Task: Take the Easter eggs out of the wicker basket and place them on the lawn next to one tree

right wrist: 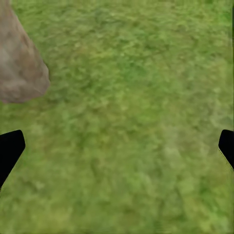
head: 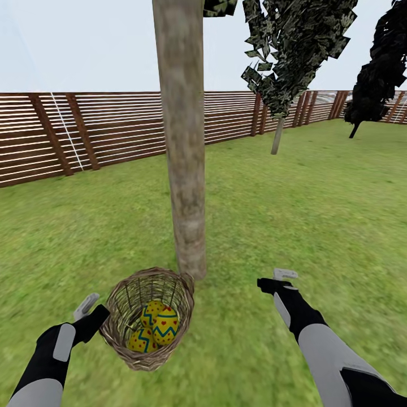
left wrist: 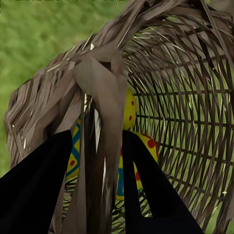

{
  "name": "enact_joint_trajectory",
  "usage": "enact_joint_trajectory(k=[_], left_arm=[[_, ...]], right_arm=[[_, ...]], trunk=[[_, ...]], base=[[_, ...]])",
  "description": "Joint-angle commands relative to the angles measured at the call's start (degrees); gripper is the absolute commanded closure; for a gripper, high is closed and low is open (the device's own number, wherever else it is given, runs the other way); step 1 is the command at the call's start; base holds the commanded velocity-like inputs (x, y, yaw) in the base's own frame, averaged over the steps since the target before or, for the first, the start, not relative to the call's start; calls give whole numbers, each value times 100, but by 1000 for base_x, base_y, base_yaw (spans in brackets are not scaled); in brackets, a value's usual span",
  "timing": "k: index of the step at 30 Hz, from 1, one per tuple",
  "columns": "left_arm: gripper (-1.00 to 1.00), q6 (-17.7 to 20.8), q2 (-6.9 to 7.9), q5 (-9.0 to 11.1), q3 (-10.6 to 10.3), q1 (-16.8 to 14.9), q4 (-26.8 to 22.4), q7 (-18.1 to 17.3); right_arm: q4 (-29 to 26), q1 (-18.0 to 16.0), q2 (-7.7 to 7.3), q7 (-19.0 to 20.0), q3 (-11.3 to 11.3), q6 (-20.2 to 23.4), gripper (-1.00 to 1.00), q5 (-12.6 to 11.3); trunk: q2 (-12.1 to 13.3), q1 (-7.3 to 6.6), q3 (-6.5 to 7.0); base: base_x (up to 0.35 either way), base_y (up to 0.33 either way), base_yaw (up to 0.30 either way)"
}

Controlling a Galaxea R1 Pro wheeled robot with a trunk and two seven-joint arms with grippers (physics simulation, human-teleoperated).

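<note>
A: How far along are we?

B: Our left claw is pinching the rim of the wicker basket, tipped toward us at the foot of the tree, trunk at its 1 o'clock. The Easter eggs all lie inside: we count three.

A: And the right claw?

B: Spread wide, holding nothing, above bare lawn at the basket's 3 o'clock.

A: So we've delivered none.

B: We judge every egg remains to be set beside the tree.

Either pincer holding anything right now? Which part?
Left pincer is shut on the wicker basket, gripping its rim; the three Easter eggs are inside. Right pincer is open over the lawn, holding nothing.
</note>
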Motion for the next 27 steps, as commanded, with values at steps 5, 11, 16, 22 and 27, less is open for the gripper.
enact_joint_trajectory(k=[5,11,16,22,27], left_arm=[[100,38,6,50,25,-7,-12,-36],[100,33,5,-12,6,0,-39,-84],[100,4,26,-89,16,2,-56,-153],[100,-6,40,-190,17,2,-36,-177],[100,-7,41,129,16,2,-8,-177]], right_arm=[[13,14,-52,1128,-31,46,-100,88],[82,81,-120,1308,-62,108,-100,48],[204,185,-108,1468,-32,142,-100,148],[206,242,-303,1660,-48,334,-100,125],[239,244,-1071,8432,-57,1051,-100,113]], trunk=[[-210,112,-98],[-370,199,-170],[-370,199,-170],[-370,199,-170],[-570,309,-260]], base=[[0,0,0],[0,0,0],[0,0,0],[0,0,0],[0,0,0]])
